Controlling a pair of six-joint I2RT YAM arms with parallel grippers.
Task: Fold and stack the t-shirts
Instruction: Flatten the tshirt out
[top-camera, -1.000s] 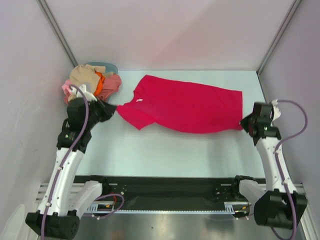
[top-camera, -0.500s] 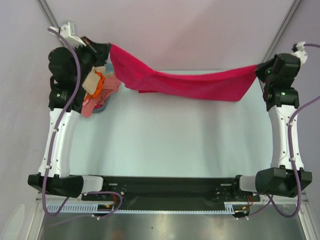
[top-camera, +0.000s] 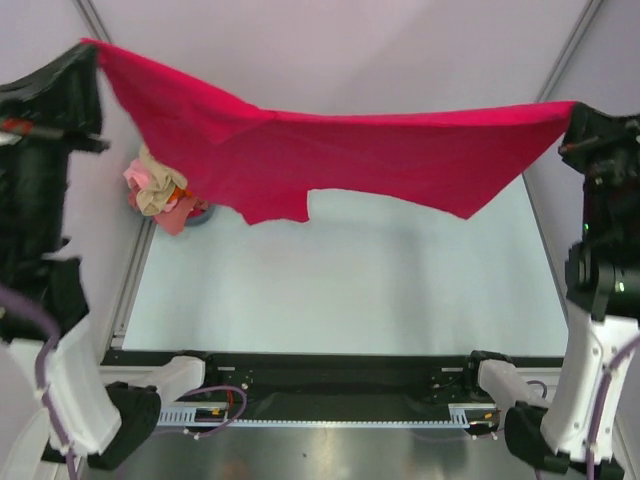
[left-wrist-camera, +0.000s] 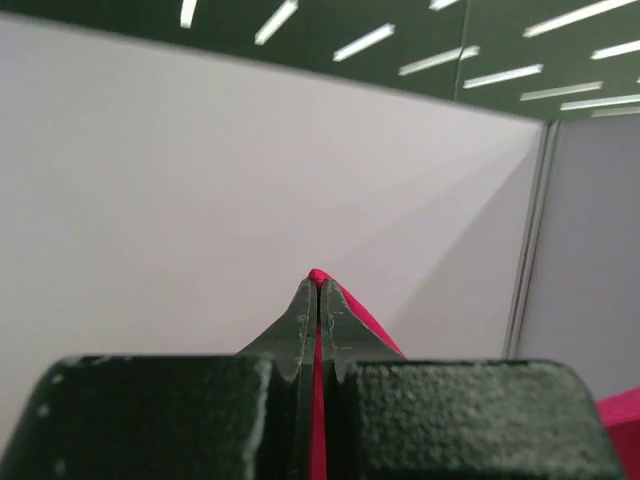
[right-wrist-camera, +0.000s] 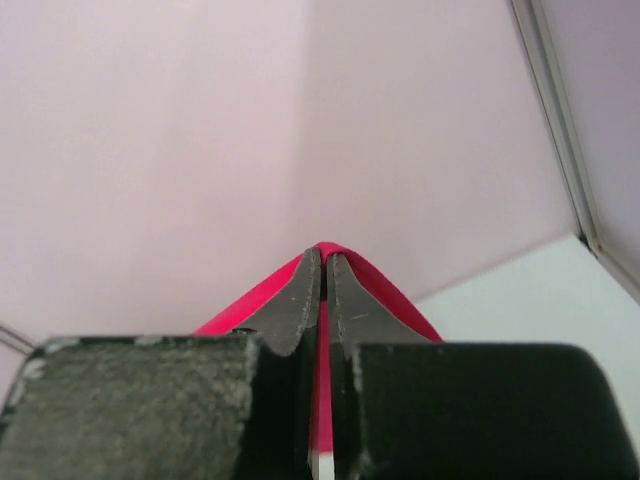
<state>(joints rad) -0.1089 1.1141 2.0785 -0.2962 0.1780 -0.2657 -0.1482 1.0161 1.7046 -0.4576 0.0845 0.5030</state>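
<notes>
- Clamping red t-shirt (top-camera: 340, 160) edges in left gripper (left-wrist-camera: 318, 300) and right gripper (right-wrist-camera: 322, 272), jaws pressed together on cloth.
- Risking thin pinch slipping under stretch, dropping it crumpled.

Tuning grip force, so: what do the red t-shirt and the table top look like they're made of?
Red t-shirt: soft, thin cloth, probably a cotton or cotton-blend knit, matte. It sags and creases between its lifted corners and shows no sheen.
Table top: hard, smooth sheet, pale blue-white, perhaps slightly glossy. It looks flat, even and seamless. It could be laminate or painted board; can't tell which.
</notes>
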